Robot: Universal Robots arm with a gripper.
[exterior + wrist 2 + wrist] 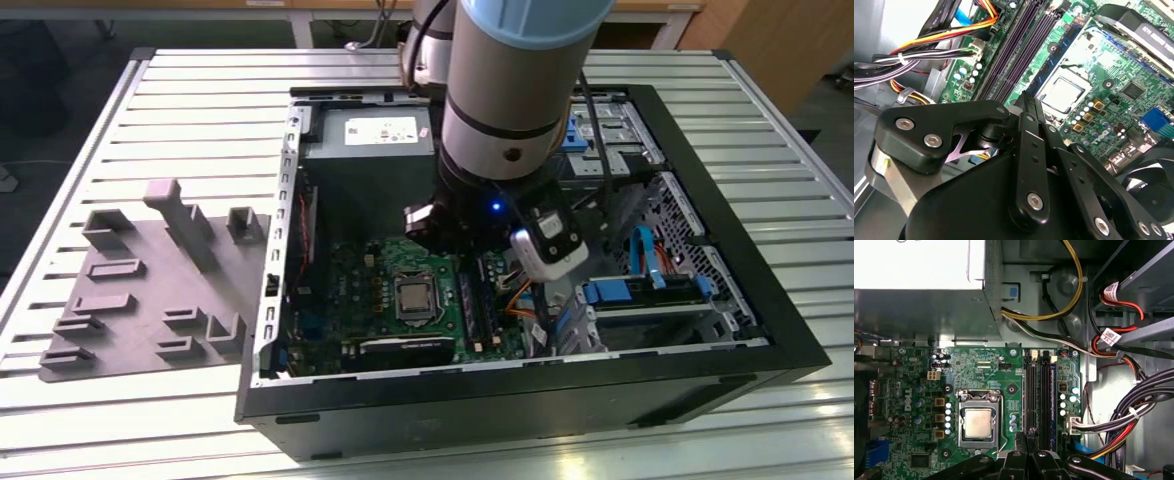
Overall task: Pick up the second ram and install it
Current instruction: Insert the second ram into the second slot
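Inside the case (534, 405), the gripper (1028, 433) hangs just over the motherboard (984, 365) slots (1030, 390), fingers (1026, 145) drawn together. Whether they pinch the ram, edge-on against the dark slots, cannot be told.

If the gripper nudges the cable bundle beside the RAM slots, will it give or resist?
Likely gives: the cable bundle is thin loose wires, sagging in curves. Its white ties probably make it shift as one. It may spring back, being plugged into the board.
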